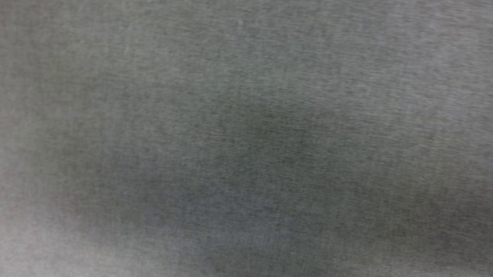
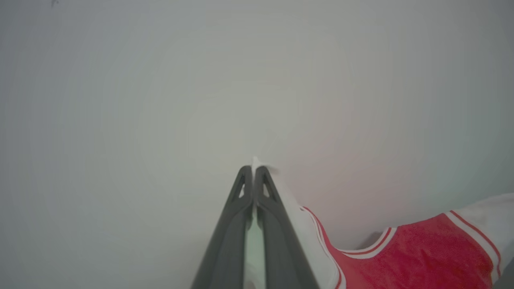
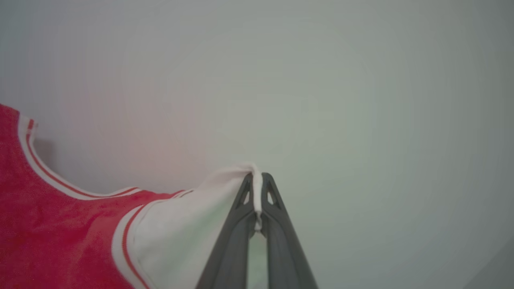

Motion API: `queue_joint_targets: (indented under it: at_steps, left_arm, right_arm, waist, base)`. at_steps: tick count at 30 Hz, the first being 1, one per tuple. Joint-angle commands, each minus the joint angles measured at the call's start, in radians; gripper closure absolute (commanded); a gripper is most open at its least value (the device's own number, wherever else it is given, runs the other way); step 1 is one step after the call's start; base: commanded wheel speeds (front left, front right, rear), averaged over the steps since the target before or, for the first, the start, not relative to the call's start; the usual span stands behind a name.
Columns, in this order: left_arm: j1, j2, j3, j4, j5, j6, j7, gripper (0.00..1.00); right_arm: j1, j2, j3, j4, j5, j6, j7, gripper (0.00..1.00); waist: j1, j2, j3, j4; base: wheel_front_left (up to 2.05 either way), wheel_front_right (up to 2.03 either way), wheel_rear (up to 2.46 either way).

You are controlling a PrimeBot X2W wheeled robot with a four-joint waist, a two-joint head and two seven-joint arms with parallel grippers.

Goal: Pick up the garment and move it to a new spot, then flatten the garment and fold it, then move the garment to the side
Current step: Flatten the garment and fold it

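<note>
Pinching a sliver of white cloth in the left gripper, clamped fully together on it. Likewise at the right gripper: clenched on a bunched fold of white sleeve. Holding the red jersey strung between both grips, off to the right of the left fingers and to the left of the right fingers, in front of a pale plain surface. Lifted at both grips. Reading the long axis as arm to arm, equally near both. Probably calls for an even pull apart along that line. Blurred grey weave in head view; unidentifiable.
</note>
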Motion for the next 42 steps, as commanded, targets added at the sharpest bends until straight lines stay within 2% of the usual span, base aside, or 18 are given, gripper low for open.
queue_joint_targets:
  at_steps: [1,5,10,14,20,25,27,29,34,38,42]
  left_arm:
    - [0.011,-0.003,0.019,-0.001,0.003,-0.003,0.000,1.00]
    - [0.102,-0.015,0.035,0.040,0.008,-0.031,0.000,1.00]
    - [0.240,-0.032,-0.005,0.080,-0.015,-0.059,0.001,1.00]
    - [0.387,-0.041,-0.067,0.023,-0.057,-0.063,0.022,1.00]
    - [0.678,0.040,-0.178,-0.154,-0.149,-0.063,0.069,1.00]
    - [0.932,0.152,-0.231,-0.319,-0.237,-0.063,0.089,1.00]
    - [1.030,0.197,-0.239,-0.381,-0.253,-0.058,0.090,1.00]
    - [1.126,0.237,-0.235,-0.454,-0.284,-0.032,0.083,1.00]
    - [1.384,0.346,-0.225,-0.667,-0.341,0.087,0.064,1.00]
    - [1.563,0.413,-0.211,-0.827,-0.386,0.207,0.045,1.00]
    - [1.694,0.447,-0.188,-0.931,-0.414,0.295,0.022,1.00]
  right_arm:
    - [0.006,0.004,0.018,0.007,0.011,-0.001,-0.004,1.00]
    - [0.040,-0.011,0.047,0.056,0.083,-0.001,-0.004,1.00]
    - [0.146,-0.060,0.132,0.076,0.206,-0.001,-0.004,1.00]
    - [0.280,-0.108,0.216,0.076,0.343,-0.001,-0.004,1.00]
    - [0.546,-0.193,0.373,0.011,0.579,-0.001,-0.004,1.00]
    - [0.799,-0.289,0.469,-0.108,0.728,-0.001,-0.002,1.00]
    - [0.900,-0.338,0.476,-0.161,0.760,-0.001,-0.002,1.00]
    - [1.002,-0.372,0.460,-0.210,0.795,-0.001,-0.003,1.00]
    - [1.260,-0.424,0.384,-0.311,0.833,-0.001,-0.003,1.00]
    - [1.459,-0.430,0.323,-0.401,0.806,-0.001,0.021,1.00]
    - [1.632,-0.418,0.267,-0.496,0.795,-0.001,0.075,1.00]
  waist:
    - [0.0000,-0.0001,0.007,0.037]
    - [0.0000,-0.0001,-0.052,0.045]
    - [0.0000,-0.0001,-0.167,0.055]
    - [0.0000,-0.0001,-0.278,0.061]
    - [0.0000,-0.0001,-0.447,0.058]
    - [0.0000,-0.0001,-0.568,0.048]
    - [0.0000,-0.0001,-0.605,0.048]
    - [0.0000,-0.0001,-0.634,0.048]
    - [0.0000,-0.0001,-0.690,0.045]
    - [0.0000,-0.0001,-0.717,0.048]
    - [0.0000,-0.0001,-0.728,0.051]
  base:
    - [0.00,0.00,0.00]
    - [0.00,0.00,0.00]
    - [0.00,0.00,0.00]
    - [0.00,0.00,0.00]
    - [0.00,0.00,0.00]
    - [0.00,0.00,0.00]
    - [0.00,0.00,0.00]
    - [0.00,0.00,0.00]
    - [0.00,0.00,0.00]
    - [0.00,0.00,0.00]
    - [0.00,0.00,0.00]
